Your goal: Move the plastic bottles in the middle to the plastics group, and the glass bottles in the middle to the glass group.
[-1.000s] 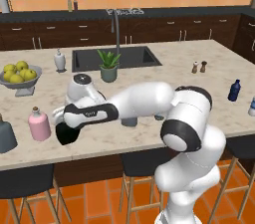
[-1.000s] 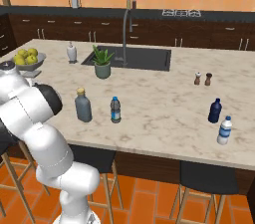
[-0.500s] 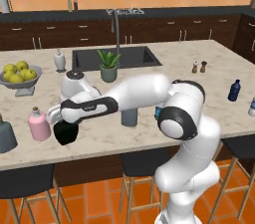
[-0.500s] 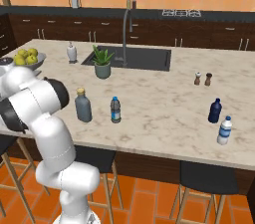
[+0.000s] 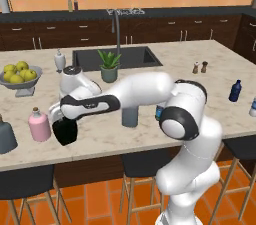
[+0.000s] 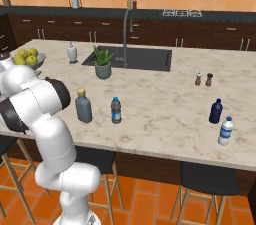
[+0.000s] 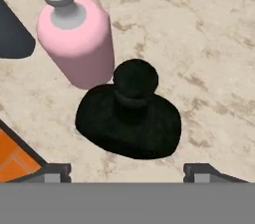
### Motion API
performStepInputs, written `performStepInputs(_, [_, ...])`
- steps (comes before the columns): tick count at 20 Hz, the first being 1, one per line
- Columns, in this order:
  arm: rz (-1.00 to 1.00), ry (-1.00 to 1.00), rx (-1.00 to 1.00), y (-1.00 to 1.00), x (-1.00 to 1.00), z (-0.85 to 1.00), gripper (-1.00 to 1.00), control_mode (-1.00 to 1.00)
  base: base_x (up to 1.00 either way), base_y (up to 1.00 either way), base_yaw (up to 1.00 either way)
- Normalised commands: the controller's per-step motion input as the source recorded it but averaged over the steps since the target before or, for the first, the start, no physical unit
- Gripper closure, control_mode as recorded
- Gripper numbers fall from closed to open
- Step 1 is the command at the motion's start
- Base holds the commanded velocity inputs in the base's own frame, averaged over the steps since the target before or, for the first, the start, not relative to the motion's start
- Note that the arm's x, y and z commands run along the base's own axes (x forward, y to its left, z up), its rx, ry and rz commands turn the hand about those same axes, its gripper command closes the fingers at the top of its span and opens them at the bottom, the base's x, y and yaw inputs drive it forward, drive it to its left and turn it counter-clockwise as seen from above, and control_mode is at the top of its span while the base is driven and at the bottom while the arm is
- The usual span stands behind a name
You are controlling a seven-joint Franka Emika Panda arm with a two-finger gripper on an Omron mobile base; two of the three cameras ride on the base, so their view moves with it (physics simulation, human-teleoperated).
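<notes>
While the gripper (image 7: 127, 170) hangs spread wide above it, the black bottle (image 7: 130, 116) stands upright beside the pink bottle (image 7: 74, 39).

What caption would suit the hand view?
Open gripper above the black bottle, standing beside the pink bottle.

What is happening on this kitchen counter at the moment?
The robot arm is sorting bottles. Its gripper hangs above the black bottle, jaws apart on either side, not touching it. That bottle stands beside the pink bottle, near the counter's edge. The grey-blue corked bottle and the small blue water bottle wait in the middle.
</notes>
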Motion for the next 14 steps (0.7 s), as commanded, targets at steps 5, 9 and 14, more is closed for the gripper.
performStepInputs(5, [0.00, 0.00, 0.06, -0.26, -0.02, 0.37, -1.00, -1.00, 0.00, 0.00, 0.00])
performStepInputs(9, [0.00, 0.00, 0.05, -0.59, -0.04, 0.27, -1.00, -1.00, 0.00, 0.00, 0.00])
performStepInputs(14, [0.00, 0.00, 0.03, -0.97, -0.13, 0.09, -1.00, -1.00, 0.00, 0.00, 0.00])
